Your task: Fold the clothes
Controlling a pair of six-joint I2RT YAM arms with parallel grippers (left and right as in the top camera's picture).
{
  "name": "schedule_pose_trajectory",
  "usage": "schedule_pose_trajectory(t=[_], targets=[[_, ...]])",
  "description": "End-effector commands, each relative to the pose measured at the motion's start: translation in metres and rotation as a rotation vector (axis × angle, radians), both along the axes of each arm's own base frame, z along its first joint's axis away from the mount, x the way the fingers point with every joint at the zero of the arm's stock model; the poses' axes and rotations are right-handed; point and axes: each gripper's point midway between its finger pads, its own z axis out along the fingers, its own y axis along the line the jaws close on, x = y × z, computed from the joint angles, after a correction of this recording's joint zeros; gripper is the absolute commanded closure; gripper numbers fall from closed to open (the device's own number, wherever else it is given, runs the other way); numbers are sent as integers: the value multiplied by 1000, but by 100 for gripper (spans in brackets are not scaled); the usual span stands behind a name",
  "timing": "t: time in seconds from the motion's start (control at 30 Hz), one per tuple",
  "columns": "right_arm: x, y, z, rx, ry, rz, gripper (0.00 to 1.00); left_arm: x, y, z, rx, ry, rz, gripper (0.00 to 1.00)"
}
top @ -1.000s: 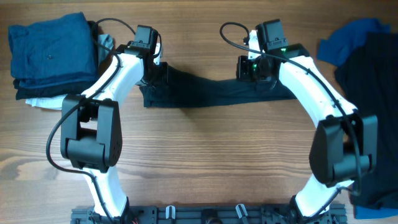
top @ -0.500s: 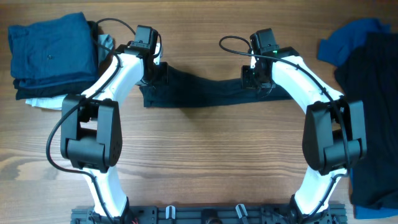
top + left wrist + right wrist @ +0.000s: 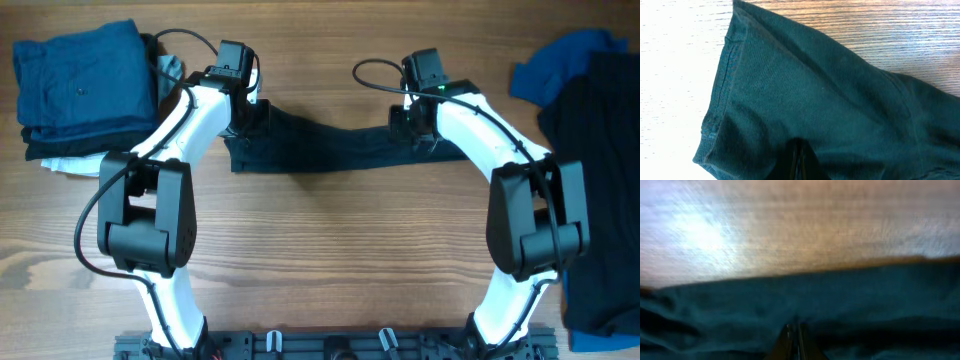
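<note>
The near-black navy shirt (image 3: 330,150) lies as a long narrow band across the far middle of the table, sagging slightly in its centre. At the band's left end my left gripper (image 3: 252,122) is shut on the cloth. My right gripper (image 3: 410,128) is shut on the cloth short of the right end. In the left wrist view the shirt (image 3: 830,100) fills most of the frame, its hemmed edge on the left, and the left gripper (image 3: 800,162) pinches a fold. The right wrist view is blurred: dark shirt cloth (image 3: 865,305) surrounds the shut right gripper (image 3: 795,337).
A folded stack sits at the far left corner, a mid blue garment (image 3: 80,75) on top and a white one (image 3: 68,165) under it. On the right edge lies a loose pile, with a blue piece (image 3: 560,65) and a large dark piece (image 3: 605,190).
My right arm came down, its wrist turning and its gripper shifting slightly toward the near side with the shirt. The left arm and the shirt's left end stayed put.
</note>
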Motion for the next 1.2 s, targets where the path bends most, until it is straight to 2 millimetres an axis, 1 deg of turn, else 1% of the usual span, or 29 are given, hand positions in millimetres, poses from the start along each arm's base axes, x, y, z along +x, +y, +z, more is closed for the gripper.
schedule_pose_trajectory(t=[0.0,0.1,0.17,0.23,0.3,0.33,0.37,0.43,0.5,0.53,0.57,0.6,0.63,0.7,0.77,0.8,0.9,0.97,1.03,1.1,1.17], targets=[[-25,-9,-16,-34,94,13,96,3,0,-2,-11,3,11,96],[-43,-13,-13,-49,161,11,96,3,0,-2,-11,3,11,96],[-51,-15,-12,-57,191,11,96,3,0,-2,-11,3,11,96],[-49,-19,-14,-79,183,1,96,3,0,-2,-11,3,11,96],[-40,-27,-17,-120,141,-39,96,3,0,-2,-11,3,10,96],[-37,-26,-16,-118,128,-38,96,3,-1,-2,-11,3,10,96],[-32,-25,-12,-114,108,-32,96,3,-1,0,-12,1,10,96],[-24,-23,11,-106,65,-24,96,5,-2,12,-22,-27,13,96],[-13,-21,49,-85,-22,-26,96,12,-3,30,-38,-79,31,96],[-10,-21,61,-80,-57,-16,96,13,-3,38,-46,-98,37,96],[-8,-26,68,-84,-77,-26,96,14,-4,42,-53,-107,35,96],[-7,-31,68,-96,-78,-38,96,13,-7,44,-68,-107,29,96],[-7,-38,65,-112,-69,-52,96,12,-12,45,-92,-101,20,96],[-8,-55,46,-134,-32,-87,96,9,-18,44,-125,-86,8,96],[-10,-68,26,-140,1,-118,96,9,-18,44,-129,-85,7,94],[-15,-78,8,-146,37,-139,96,9,-18,44,-129,-85,7,93],[-30,-98,-26,-155,121,-180,96,6,-22,44,-149,-73,-1,93],[-40,-108,-42,-151,159,-206,96,3,-28,43,-177,-57,-13,94],[-46,-111,-48,-128,178,-219,96,0,-31,36,-174,-39,-20,94],[-46,-112,-49,-122,180,-222,96,-6,-32,26,-156,-8,-24,96],[-45,-112,-49,-121,175,-222,96,-15,-17,17,-66,25,1,96]])
